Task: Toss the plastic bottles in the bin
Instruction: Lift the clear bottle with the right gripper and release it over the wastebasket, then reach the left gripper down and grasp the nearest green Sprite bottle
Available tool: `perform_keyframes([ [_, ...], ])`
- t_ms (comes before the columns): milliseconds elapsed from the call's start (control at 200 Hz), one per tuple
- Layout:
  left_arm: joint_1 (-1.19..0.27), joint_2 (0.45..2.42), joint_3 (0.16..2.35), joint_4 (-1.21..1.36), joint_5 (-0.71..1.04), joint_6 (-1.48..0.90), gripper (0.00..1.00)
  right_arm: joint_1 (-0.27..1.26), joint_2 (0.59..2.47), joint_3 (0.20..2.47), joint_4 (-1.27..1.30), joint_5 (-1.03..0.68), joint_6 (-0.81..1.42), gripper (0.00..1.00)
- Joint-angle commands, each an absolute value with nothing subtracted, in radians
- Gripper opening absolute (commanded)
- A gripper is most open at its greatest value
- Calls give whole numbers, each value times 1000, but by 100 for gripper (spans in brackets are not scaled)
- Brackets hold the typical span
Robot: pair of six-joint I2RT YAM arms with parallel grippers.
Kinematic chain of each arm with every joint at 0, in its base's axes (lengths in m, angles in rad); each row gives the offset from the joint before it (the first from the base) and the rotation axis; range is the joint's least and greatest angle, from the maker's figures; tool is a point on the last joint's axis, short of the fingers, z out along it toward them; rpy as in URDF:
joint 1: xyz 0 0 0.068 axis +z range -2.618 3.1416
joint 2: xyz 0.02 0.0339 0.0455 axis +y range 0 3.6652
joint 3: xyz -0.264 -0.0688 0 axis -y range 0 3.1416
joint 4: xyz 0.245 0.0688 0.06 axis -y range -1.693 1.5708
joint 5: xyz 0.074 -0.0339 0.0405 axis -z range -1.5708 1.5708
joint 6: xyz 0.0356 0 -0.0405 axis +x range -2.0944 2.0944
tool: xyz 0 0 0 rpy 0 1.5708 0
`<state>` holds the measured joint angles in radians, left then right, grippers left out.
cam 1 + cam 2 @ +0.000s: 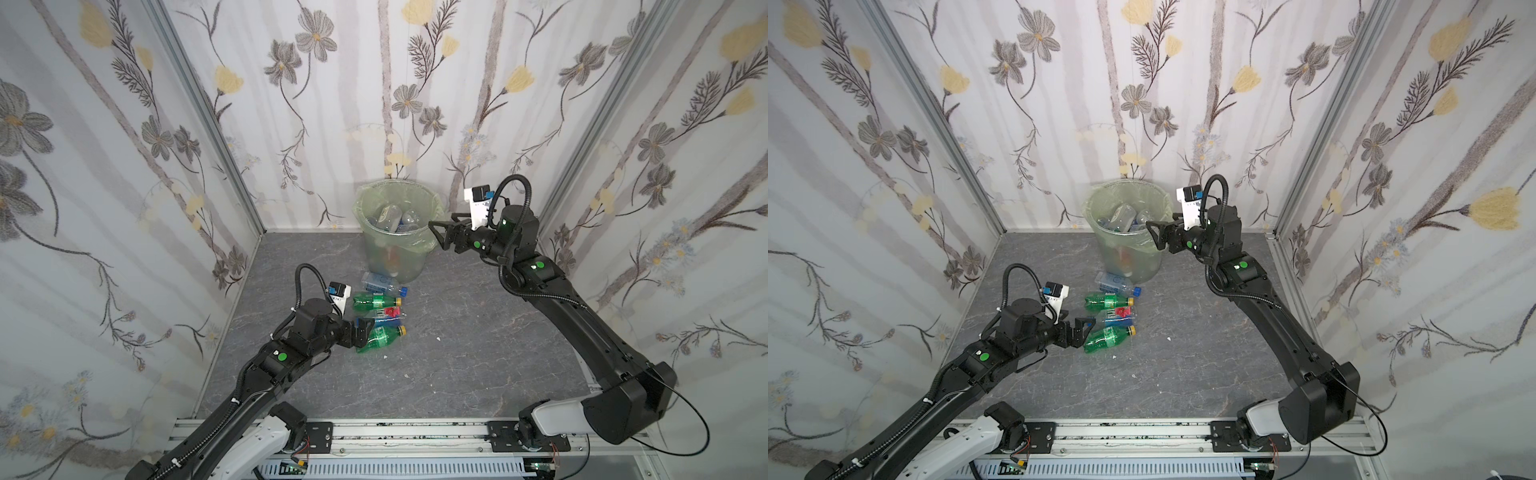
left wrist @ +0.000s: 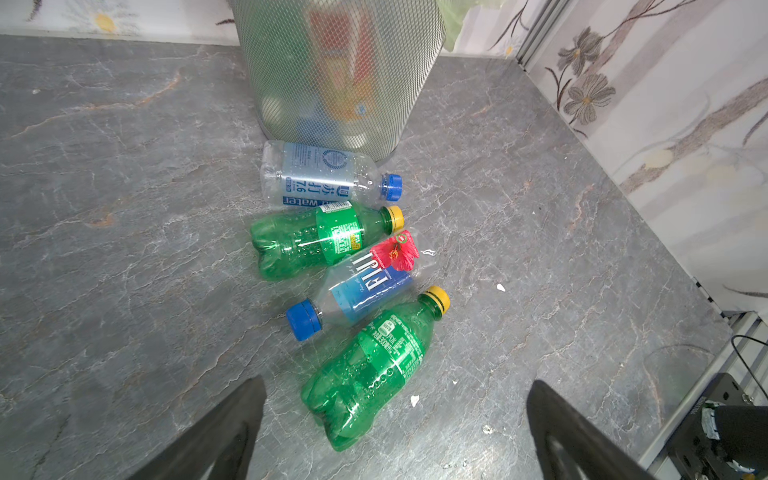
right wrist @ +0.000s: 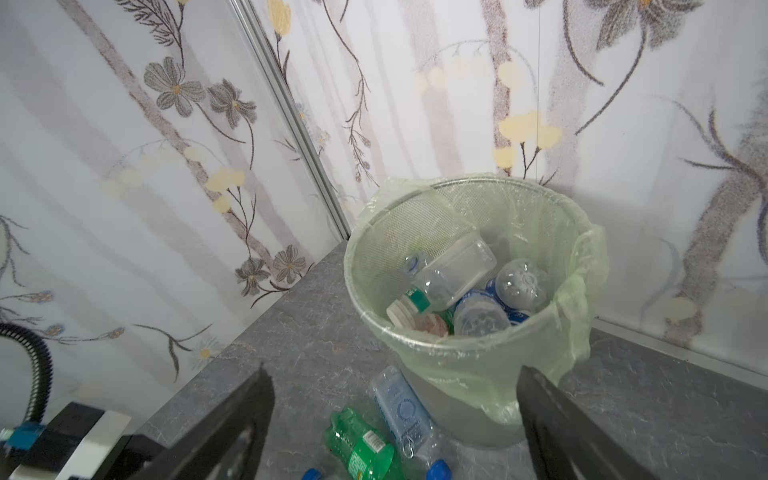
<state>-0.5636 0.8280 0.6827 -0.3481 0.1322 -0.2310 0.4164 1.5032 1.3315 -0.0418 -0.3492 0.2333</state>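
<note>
Directly ahead of and below the right gripper [image 1: 435, 236], the bin [image 3: 457, 374] is seen standing upright, its yellow-green bag folded over the rim and a heap of clear bottles [image 3: 453, 270] piled inside. The fingers of this gripper are spread wide, nothing is held between them, and in both top views their tips are placed just beside the bin's rim. The left gripper [image 1: 1089, 332] is likewise spread wide, held low over the grey floor [image 2: 124, 208], and nothing is pinched. Four bottles are laid on their sides in a row running away from it toward the bin. The near green bottle [image 2: 365, 374] is found closest, its base between the fingertips, with no contact visible. Beyond it lie a blue-labelled bottle [image 2: 361, 286], a second green bottle [image 2: 307, 241] and, farthest, a clear blue-capped bottle [image 2: 316, 174] at the bin's foot. Small white scraps [image 2: 500, 286] are scattered just beside the row.
</note>
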Motion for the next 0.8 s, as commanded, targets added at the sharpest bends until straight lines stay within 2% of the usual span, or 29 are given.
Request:
perform_keyframes([
  [0,-563,872,699,-333,150,-189,98,416,1411,1201,3,-328,225,92],
  [290,-569,1058,716,-322,217,-158,94,411,1192,894,46,-308,245,95],
  [794,-579,1318,763,-261,285,-135,90,410,1192,846,114,-344,270,95],
])
